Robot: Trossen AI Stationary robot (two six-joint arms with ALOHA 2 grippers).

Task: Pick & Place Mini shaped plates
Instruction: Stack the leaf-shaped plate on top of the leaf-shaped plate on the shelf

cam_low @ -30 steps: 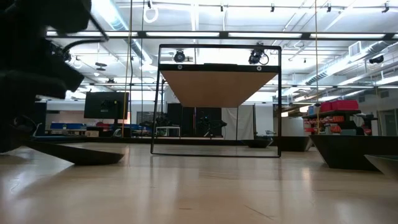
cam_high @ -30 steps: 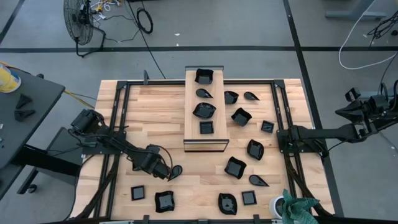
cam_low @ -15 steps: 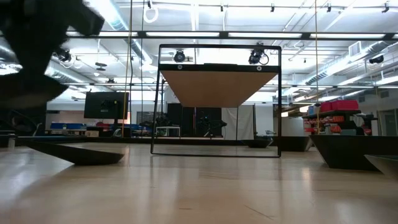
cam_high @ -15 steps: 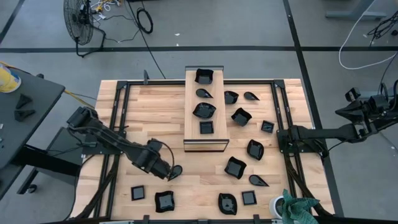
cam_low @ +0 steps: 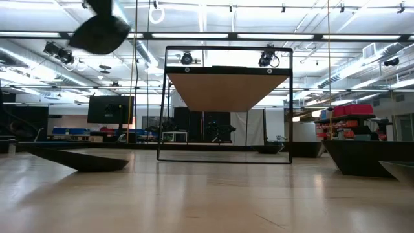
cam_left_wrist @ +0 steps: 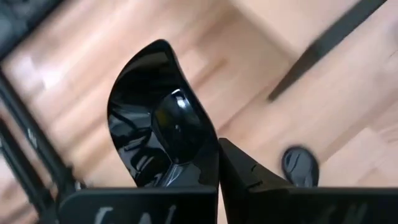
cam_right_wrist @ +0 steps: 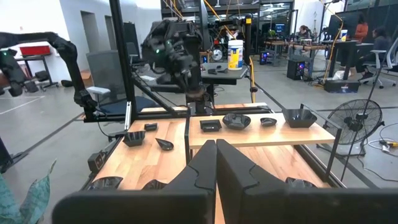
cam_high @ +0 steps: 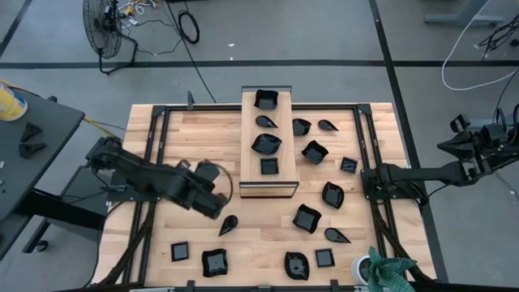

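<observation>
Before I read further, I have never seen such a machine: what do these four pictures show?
It is a robot with two dark arms at a wooden table. One picture looks down from above, one looks level across the tabletop, two come from cameras on the wrists. Small black plates lie on the table and on a raised wooden board. The left gripper holds one black plate in the air; the right gripper waits, shut and empty, at the table's right side.

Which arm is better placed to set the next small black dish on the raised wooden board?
The left: its tool already grips a glossy black leaf-shaped dish beside the raised light wooden board. The right tool waits off the table's edge, shut and empty.
</observation>
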